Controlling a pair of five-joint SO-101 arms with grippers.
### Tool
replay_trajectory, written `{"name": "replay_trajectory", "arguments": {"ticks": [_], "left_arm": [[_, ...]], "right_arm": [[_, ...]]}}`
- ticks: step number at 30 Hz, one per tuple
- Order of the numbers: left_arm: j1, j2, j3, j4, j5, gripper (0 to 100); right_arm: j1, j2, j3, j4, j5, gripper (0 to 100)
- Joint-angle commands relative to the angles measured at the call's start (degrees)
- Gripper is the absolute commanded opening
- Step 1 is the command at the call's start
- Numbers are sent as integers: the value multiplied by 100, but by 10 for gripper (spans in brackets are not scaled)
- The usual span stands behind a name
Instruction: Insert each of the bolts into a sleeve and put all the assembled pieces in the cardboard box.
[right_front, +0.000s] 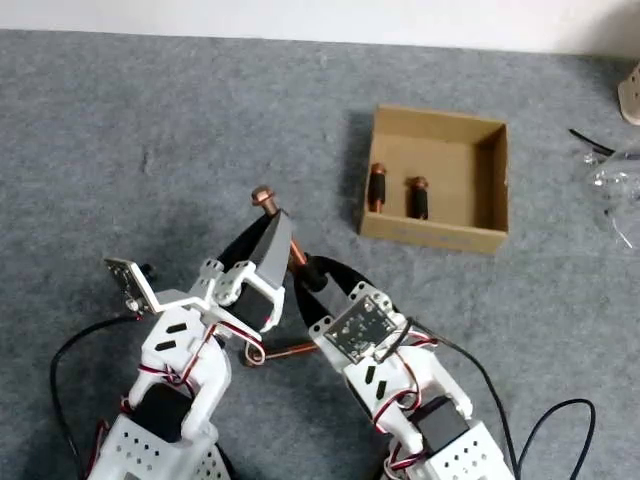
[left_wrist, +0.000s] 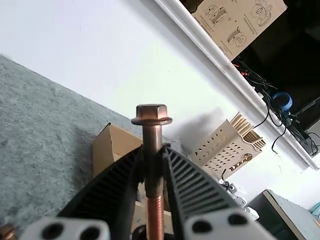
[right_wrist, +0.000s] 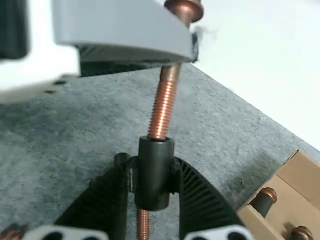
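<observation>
We see grey mat (right_front: 120, 130) w/ clear glasses (right_front: 612, 180) near its right edge; beige slotted rack (left_wrist: 227, 145) by white wall (left_wrist: 100, 45).

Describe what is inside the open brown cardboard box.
Inside the brown cardboard box lie two assembled pieces side by side: copper bolt heads poking from black cylindrical sleeves. The sleeves cover the bolt shafts.

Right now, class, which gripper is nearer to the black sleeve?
Right. The right gripper is shut on the sleeve itself. The left gripper is shut on the bolt by its shank near the head, farther up from the sleeve, whose mouth the threaded end is at.
</observation>
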Motion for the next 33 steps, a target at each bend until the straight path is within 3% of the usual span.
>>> {"name": "replay_trajectory", "arguments": {"ticks": [1,28,33], "left_arm": [[-31,-101,110,-167,53,6],[31,-101,110,378,35,6],[444,-110,110,721,18,6]], "right_arm": [[-75,-136,857,-145,-53,5],[-57,-136,462,-127,-97,5],[409,-136,462,-154,-105,5]]}}
